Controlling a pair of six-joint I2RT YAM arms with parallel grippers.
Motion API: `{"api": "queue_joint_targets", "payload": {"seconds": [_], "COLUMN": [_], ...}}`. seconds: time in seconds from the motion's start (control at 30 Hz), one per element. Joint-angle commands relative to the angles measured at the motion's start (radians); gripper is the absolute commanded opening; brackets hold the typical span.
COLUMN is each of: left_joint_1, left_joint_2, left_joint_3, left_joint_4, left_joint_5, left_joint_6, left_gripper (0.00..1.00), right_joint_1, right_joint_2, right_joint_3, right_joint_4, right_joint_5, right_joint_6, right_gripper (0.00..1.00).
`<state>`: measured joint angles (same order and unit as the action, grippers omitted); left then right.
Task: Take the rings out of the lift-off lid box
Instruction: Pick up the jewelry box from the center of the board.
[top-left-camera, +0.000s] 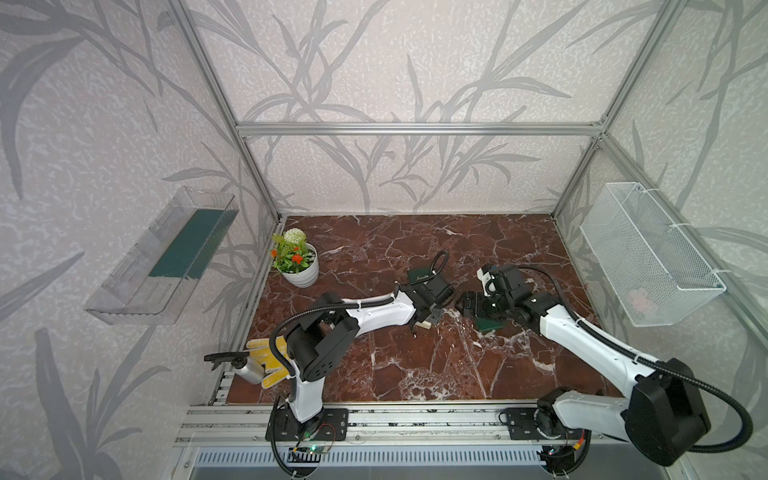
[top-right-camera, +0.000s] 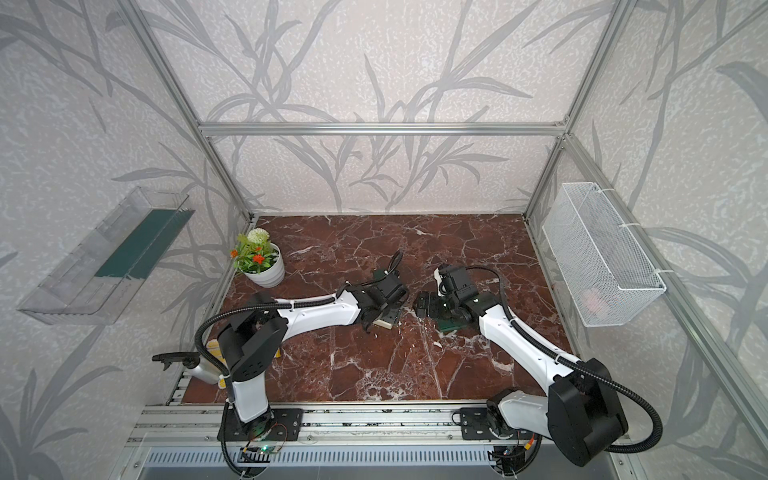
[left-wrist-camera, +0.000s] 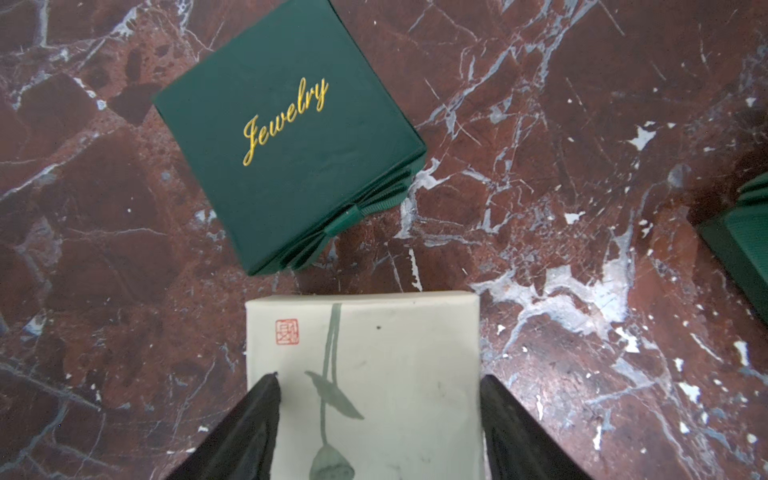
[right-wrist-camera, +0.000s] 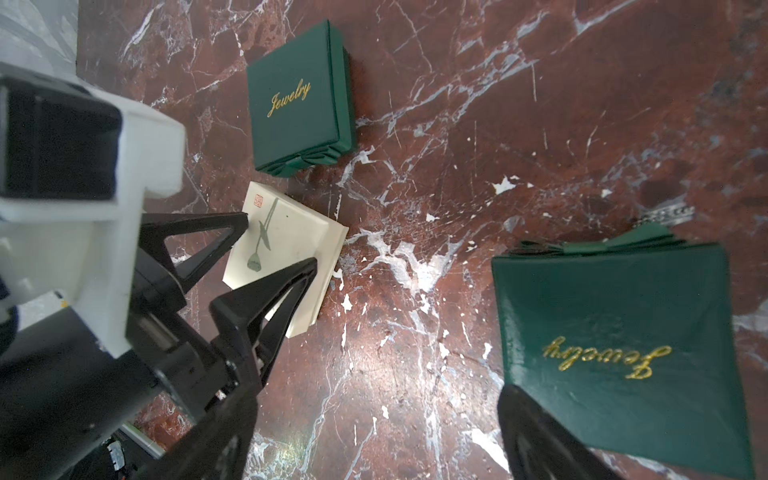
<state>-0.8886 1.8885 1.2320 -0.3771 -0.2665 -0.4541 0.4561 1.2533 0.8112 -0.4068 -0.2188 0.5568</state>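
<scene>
The lift-off lid box (left-wrist-camera: 374, 332) is cream with a painted lotus and a red seal, and it sits mid-table with its lid on (right-wrist-camera: 286, 232). My left gripper (left-wrist-camera: 378, 382) straddles it, one black finger against each side, closing on it (top-left-camera: 428, 322). The rings are hidden. My right gripper (right-wrist-camera: 374, 436) hangs open over bare marble just to the right (top-left-camera: 467, 305). One of its fingers lies beside a green "Jewelry" box (right-wrist-camera: 615, 332).
A second green "Jewelry" box (left-wrist-camera: 286, 137) lies just behind the cream one. A flower pot (top-left-camera: 299, 266) stands at the back left. A yellow glove (top-left-camera: 270, 357) and a spray bottle (top-left-camera: 245, 370) lie at the front left. A wire basket (top-left-camera: 648, 253) hangs on the right wall.
</scene>
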Motion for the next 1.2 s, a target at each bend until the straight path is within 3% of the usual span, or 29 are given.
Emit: {"api": "queue_joint_targets", "payload": {"seconds": [0.0,0.3,0.63,0.83,1.17], "left_joint_1": [0.018,0.055,0.165,0.278,0.427], "left_joint_2": [0.031,0.023,-0.037,-0.057,-0.084], "left_joint_3": [-0.067,-0.095,-0.193,-0.235,-0.126], "left_joint_4": [-0.153,-0.128,-0.073,-0.011,-0.037], "left_joint_5": [-0.035,-0.045,-0.083,-0.041,-0.005], "left_joint_6": [-0.032,-0.029,0.004,0.016,0.026], "left_gripper": [0.71,0.70,0.70,0.70,0.71], "right_joint_1": [-0.004,-0.004,-0.004,-0.003,-0.003], "right_joint_2": [0.023,0.060,0.140,0.204,0.295], "right_joint_3": [0.041,0.088,0.145,0.190,0.271], "right_joint_4": [0.006,-0.006,-0.006,-0.006,-0.046], "right_joint_5": [-0.006,0.012,0.018,0.018,0.026], "right_joint_6": [-0.001,0.006,0.038,0.063,0.058], "right_gripper": [0.91,0.91,0.91,0.91,0.90]}}
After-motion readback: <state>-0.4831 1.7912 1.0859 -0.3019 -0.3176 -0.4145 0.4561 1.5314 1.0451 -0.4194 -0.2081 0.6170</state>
